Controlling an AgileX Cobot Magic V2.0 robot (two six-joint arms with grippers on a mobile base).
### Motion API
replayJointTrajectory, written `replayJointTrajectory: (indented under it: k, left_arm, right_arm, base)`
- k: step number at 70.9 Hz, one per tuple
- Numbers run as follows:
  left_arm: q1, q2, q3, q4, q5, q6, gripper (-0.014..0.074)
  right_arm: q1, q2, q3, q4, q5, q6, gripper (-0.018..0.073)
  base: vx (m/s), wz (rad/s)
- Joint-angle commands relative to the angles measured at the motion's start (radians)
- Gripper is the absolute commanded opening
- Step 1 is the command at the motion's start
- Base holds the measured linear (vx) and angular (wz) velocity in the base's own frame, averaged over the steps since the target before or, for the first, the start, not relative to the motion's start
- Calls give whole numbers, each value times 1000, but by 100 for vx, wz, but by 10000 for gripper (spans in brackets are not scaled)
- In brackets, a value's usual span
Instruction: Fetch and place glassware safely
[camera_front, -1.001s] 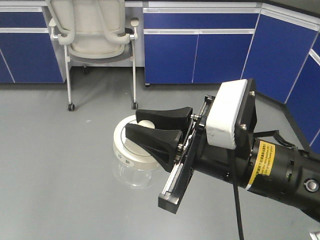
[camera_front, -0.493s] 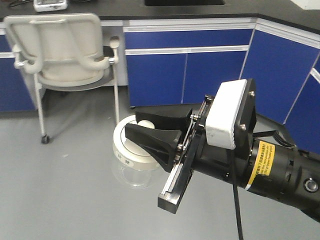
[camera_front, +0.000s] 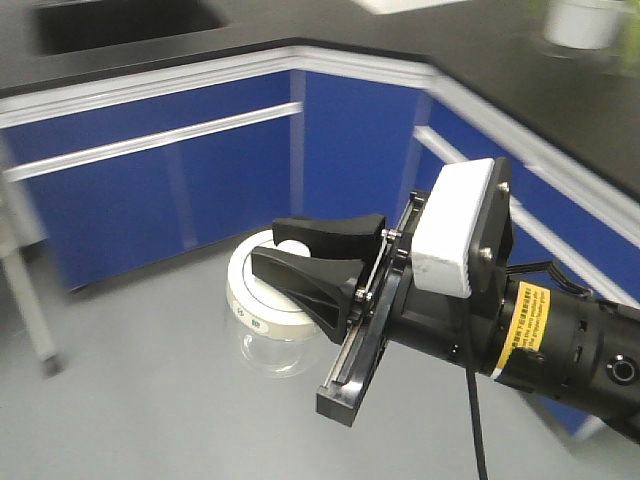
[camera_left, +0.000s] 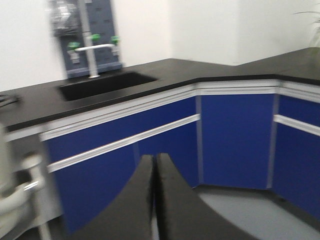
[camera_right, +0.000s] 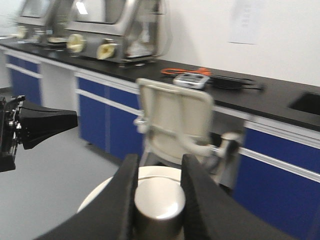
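Pinching the lid knob (camera_right: 159, 205), the right claw (camera_front: 268, 243) holds the jar (camera_front: 265, 350) in mid-air, its glass body hanging at seven o'clock. The left claw (camera_left: 154, 167) is closed on nothing. Glass likely light, slick, breakable; gripping the body seems safer than the knob.

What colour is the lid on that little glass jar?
The lid is cream-white; the exterior front-facing view shows it best.

Legible text: none; yellow label (camera_front: 527, 328) on arm (camera_front: 585, 365), and left of it a mark (camera_front: 262, 322) on jar lid (camera_front: 245, 290) (both unreadable).
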Motion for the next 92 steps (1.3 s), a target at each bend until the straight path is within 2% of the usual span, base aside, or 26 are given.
replayJointTrajectory:
  k: [1,37,92]
  left_arm:
    - [-1,9,-26,-3,-70,-9,-7]
    - [-1,9,-26,-3,-70,-9,-7]
    - [-1,9,-26,-3,-70,-9,-7]
  right_arm:
    - [-1,-27,-31,44,-79,-4,-3]
    - [-1,-27,-31,44,-79,-4,-3]
    - [-1,-27,-31,44,-79,-4,-3]
  base:
    - [25,-90]
    - [22,-83]
    - [18,-69]
